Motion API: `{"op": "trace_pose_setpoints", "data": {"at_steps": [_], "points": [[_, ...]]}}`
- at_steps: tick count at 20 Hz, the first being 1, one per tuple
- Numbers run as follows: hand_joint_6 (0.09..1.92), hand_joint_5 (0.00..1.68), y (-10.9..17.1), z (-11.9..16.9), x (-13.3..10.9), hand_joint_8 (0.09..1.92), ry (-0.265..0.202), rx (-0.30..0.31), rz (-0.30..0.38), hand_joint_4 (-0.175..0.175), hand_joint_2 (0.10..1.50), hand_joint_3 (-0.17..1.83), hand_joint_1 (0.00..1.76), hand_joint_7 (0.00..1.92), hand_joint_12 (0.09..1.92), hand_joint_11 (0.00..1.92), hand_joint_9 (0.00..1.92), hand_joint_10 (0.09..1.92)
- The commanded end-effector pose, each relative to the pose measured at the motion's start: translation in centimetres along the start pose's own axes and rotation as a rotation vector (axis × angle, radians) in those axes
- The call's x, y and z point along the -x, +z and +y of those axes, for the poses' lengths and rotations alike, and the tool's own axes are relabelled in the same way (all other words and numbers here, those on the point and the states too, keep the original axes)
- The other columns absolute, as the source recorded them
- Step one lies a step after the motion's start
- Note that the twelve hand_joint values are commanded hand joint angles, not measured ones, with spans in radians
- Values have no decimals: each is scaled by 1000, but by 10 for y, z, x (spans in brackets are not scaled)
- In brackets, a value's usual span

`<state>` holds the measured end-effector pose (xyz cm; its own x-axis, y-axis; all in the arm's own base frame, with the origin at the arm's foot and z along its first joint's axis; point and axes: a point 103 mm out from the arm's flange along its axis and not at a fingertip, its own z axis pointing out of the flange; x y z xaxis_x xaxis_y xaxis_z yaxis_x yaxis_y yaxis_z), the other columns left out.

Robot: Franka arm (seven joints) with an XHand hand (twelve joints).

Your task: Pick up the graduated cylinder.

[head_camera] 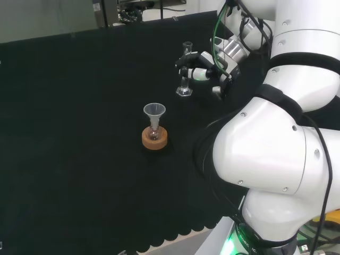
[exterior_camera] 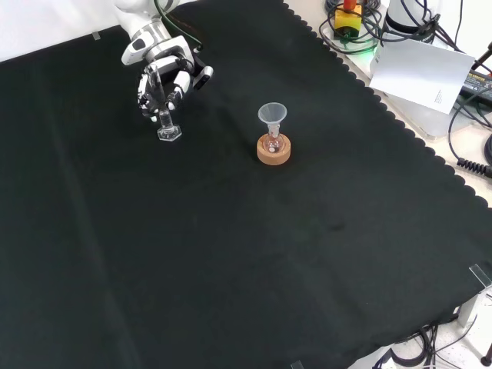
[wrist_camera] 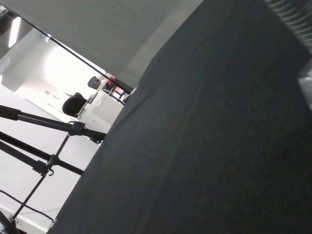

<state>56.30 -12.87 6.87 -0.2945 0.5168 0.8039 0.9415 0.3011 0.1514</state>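
graduated cylinder (exterior_camera: pixel 166 123), clear and slender, stands upright on its hexagonal foot on the black cloth (exterior_camera: pixel 231 254), at the upper left of the front view. my hand (exterior_camera: pixel 163 83) is curled round its upper stem, foot still on the cloth by my reading. to the right, well apart, a funnel (exterior_camera: pixel 272 115) sits in a small flask (exterior_camera: pixel 273 142) on a cork ring (exterior_camera: pixel 274 152). i judge the cylinder light, stiff, slippery and fragile; hold is best taken mid-stem, keeping it vertical.
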Motion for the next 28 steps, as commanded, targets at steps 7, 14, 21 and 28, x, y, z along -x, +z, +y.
{"op": "trace_pose_setpoints", "data": {"at_steps": [7, 14, 21, 28], "points": [[1070, 952, -22, 0, -17, 360, 28, -85, -241, -125, 1146, -14, 1123, 1182, 742, 1298, 1367, 87], [1065, 956, -33, -9, -34, 350, 36, -129, -315, -137, 1145, -15, 1130, 1217, 735, 1318, 1393, 87], [1063, 956, -35, -31, -65, 347, 42, -155, -369, -143, 1145, -16, 1132, 1228, 731, 1326, 1401, 87], [1062, 956, -35, -59, -96, 345, 50, -202, -424, -145, 1144, -16, 1133, 1232, 729, 1330, 1404, 87]]}}
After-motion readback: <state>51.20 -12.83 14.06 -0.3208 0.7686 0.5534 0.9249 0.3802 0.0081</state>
